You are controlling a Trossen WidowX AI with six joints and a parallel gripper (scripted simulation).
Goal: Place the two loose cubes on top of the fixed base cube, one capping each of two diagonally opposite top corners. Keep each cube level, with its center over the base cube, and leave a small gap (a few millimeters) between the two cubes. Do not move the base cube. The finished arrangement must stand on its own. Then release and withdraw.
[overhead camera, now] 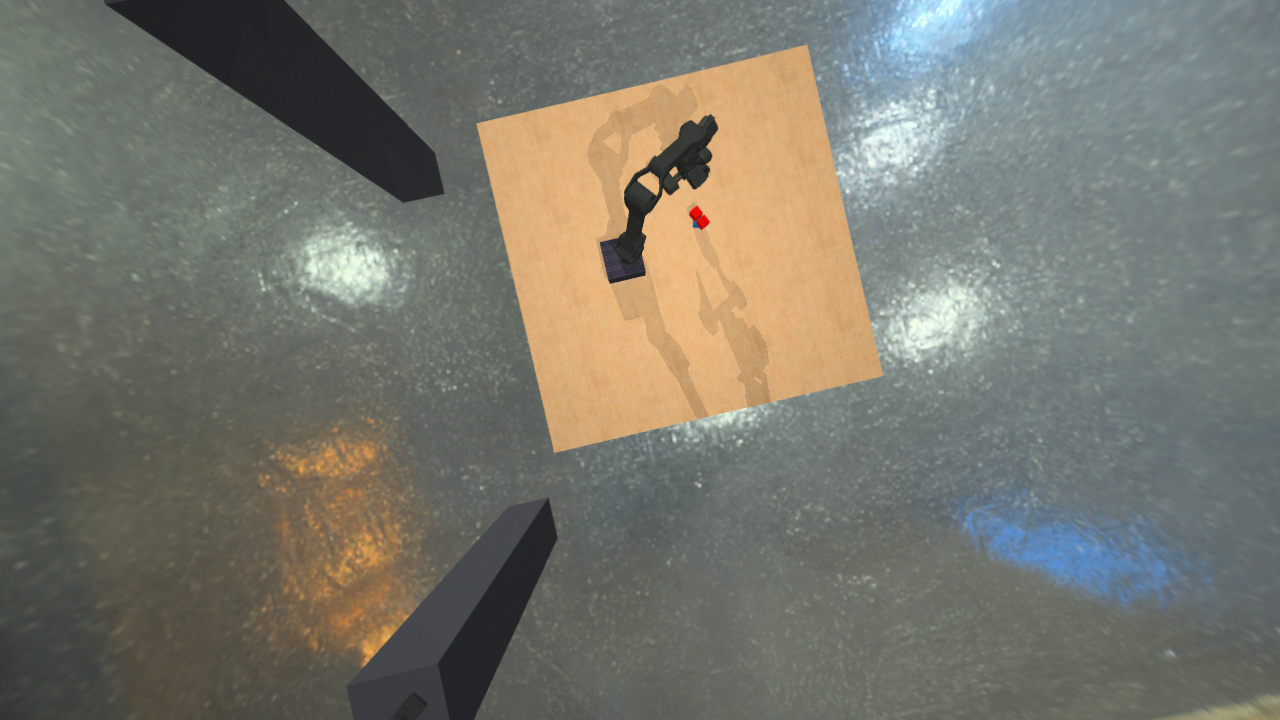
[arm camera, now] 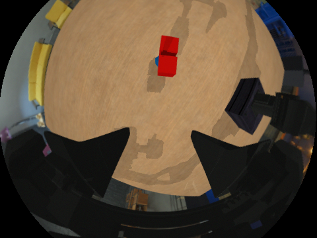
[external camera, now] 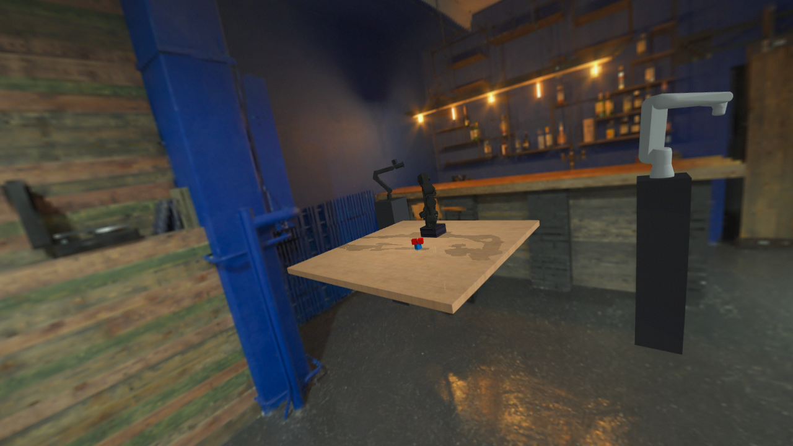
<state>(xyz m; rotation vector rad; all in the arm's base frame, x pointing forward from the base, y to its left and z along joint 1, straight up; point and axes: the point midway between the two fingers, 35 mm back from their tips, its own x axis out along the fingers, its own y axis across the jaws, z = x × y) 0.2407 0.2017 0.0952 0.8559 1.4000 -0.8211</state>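
now both red cubes (arm camera: 168, 55) sit atop the blue base cube (arm camera: 157, 61) — gripper (arm camera: 160, 155) spread wide, empty.

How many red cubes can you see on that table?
2. Both sit side by side on top of the small blue cube, which they mostly hide: the farther red cube and the nearer red cube. The open tool holds none.

Matte black jointed arm (overhead camera: 646, 185) of blocky links, rounded joints, square dark base plate (overhead camera: 622, 261), tool (arm camera: 160, 155) with two seemingly wedge-shaped black fingers
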